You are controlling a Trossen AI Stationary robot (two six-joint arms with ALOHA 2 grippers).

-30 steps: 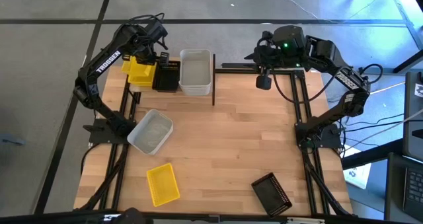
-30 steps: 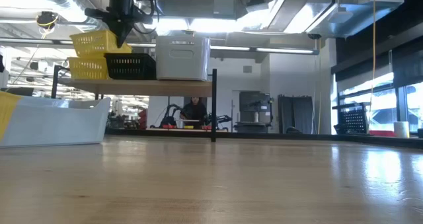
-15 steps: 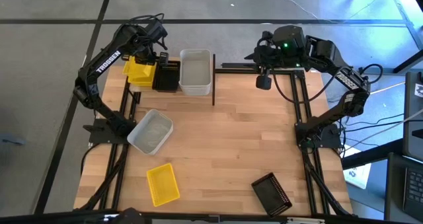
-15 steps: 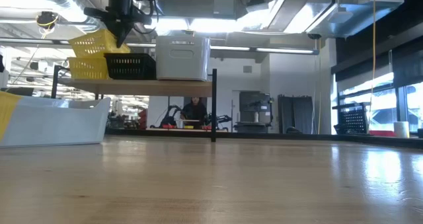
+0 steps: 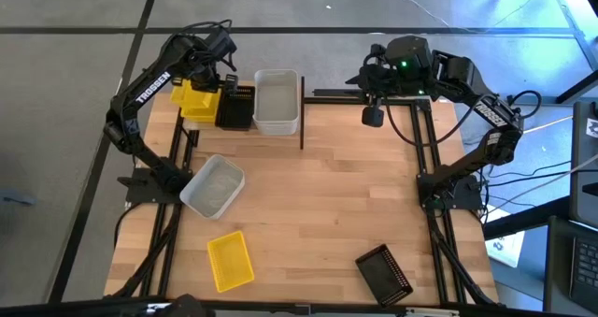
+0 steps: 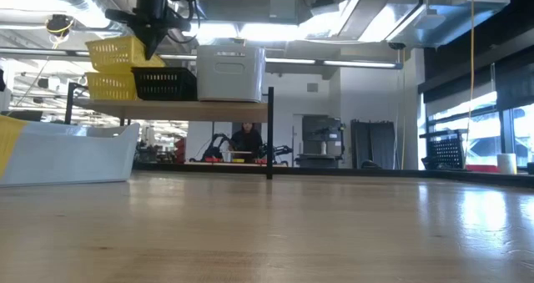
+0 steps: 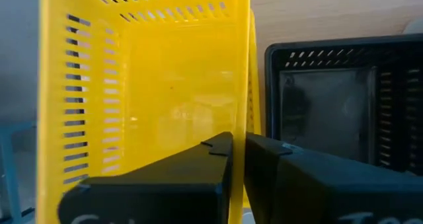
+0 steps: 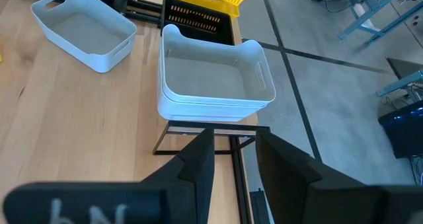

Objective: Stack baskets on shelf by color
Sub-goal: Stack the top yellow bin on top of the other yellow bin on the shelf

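On the shelf [image 6: 175,108] at eleven o'clock, the left gripper [image 5: 207,69] clenches the wall of a yellow basket [image 6: 123,53], held above a second yellow basket [image 6: 108,86]. Right of them sit a black basket [image 5: 236,107] and stacked white baskets [image 5: 277,100]. The right gripper [image 5: 373,117] hangs released at one o'clock.

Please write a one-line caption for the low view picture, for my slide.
Left claw holds a yellow perforated plastic basket above another yellow basket on the light wood shelf.
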